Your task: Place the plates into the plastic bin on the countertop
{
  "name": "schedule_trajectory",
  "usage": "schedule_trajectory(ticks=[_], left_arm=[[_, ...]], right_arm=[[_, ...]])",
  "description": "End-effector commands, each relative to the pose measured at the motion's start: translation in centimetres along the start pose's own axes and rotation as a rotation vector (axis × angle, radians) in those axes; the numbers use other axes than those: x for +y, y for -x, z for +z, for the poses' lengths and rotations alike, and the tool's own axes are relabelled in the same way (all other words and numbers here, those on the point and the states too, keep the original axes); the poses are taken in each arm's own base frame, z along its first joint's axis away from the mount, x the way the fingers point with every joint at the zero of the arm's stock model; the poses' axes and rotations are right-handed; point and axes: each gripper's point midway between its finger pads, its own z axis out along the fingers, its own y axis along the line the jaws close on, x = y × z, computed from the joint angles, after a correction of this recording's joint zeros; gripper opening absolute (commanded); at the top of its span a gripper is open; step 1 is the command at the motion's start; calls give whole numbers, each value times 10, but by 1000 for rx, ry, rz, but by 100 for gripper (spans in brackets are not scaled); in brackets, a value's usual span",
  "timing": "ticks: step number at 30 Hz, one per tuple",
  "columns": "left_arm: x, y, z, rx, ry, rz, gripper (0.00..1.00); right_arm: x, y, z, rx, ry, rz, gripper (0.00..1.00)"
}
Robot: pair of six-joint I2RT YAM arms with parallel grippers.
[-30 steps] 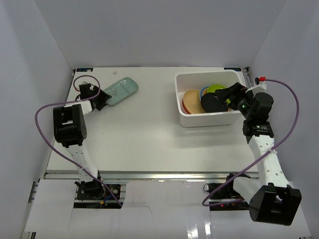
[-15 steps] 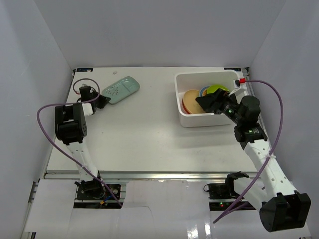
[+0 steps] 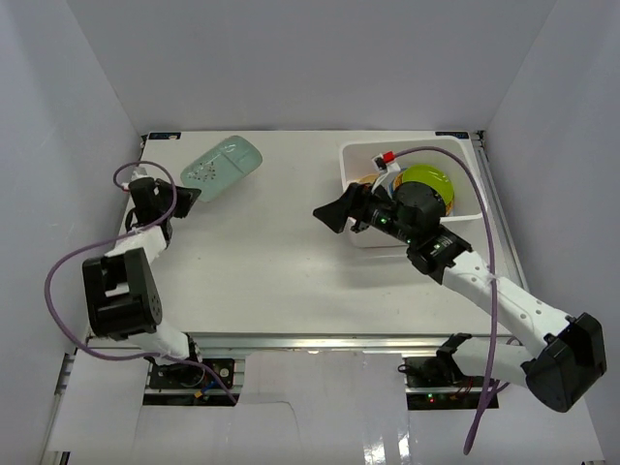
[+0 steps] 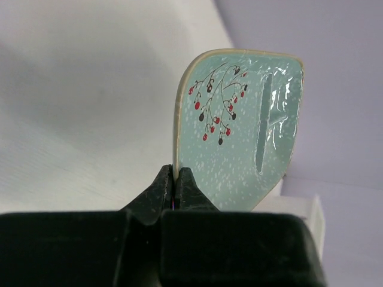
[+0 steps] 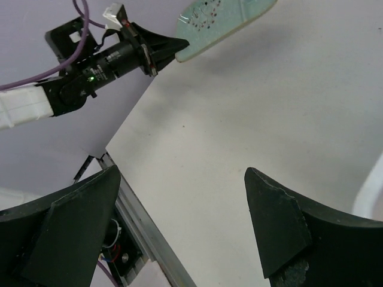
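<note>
A mint-green rounded-rectangular plate [image 3: 221, 167] with a red-berry sprig print hangs tilted above the countertop [image 3: 271, 252] at the back left. My left gripper [image 3: 181, 195] is shut on its near edge. The left wrist view shows the plate [image 4: 239, 131] standing edge-up between the closed jaws of the left gripper [image 4: 176, 179]. The white plastic bin [image 3: 360, 235] sits at the back right with a lime green plate [image 3: 426, 181] on top inside. My right gripper [image 3: 334, 215] is open and empty, just left of the bin, facing left; in its own view the right gripper [image 5: 179, 221] looks toward the mint plate [image 5: 224, 21].
White walls close in the countertop on the left, back and right. The metal frame edge [image 5: 143, 239] runs along the near side. The right arm's forearm and cable cross over the bin's near wall, hiding most of what lies inside.
The left gripper has shut on the mint-green plate and lifted it off the countertop. The right gripper has moved away from above the bin and swung left.
</note>
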Motion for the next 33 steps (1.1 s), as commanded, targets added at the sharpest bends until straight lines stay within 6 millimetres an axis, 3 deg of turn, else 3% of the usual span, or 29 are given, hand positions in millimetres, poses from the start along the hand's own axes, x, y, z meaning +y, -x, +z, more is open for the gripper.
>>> schedule_trajectory(ticks=[1, 3, 6, 7, 9, 13, 20, 22, 24, 25, 26, 29, 33], left_arm=[[-98, 17, -60, -55, -336, 5, 0], [-115, 10, -83, -53, -395, 16, 0], [-115, -10, -101, -10, -409, 21, 0], [-124, -17, -114, -5, -441, 33, 0], [-123, -33, -123, 24, -451, 37, 0], [-130, -55, -145, 66, -495, 48, 0], [-152, -76, -178, 105, -591, 86, 0], [-154, -82, -182, 120, -604, 88, 0], [-154, -87, -183, 139, -608, 96, 0], [-150, -90, -184, 148, -605, 92, 0], [-150, -90, -184, 148, -605, 94, 0], [-148, -93, -186, 148, -603, 101, 0], [-143, -99, -186, 175, -600, 99, 2]], right_arm=[[31, 23, 27, -90, 19, -30, 90], [46, 24, 38, -98, 41, -19, 90], [50, 26, 61, -119, 40, 26, 90], [44, 20, 73, -101, 25, 50, 90], [51, 28, 84, -113, 46, 61, 90], [41, 20, 112, -92, 14, 84, 90], [7, -3, 125, -77, -93, 130, 90], [10, -2, 124, -92, -74, 139, 95], [10, 1, 121, -109, -70, 145, 82], [9, 0, 120, -113, -75, 145, 67], [10, 3, 119, -122, -72, 144, 67], [7, 10, 109, -166, -92, 137, 42], [4, 18, 98, -209, -104, 136, 20]])
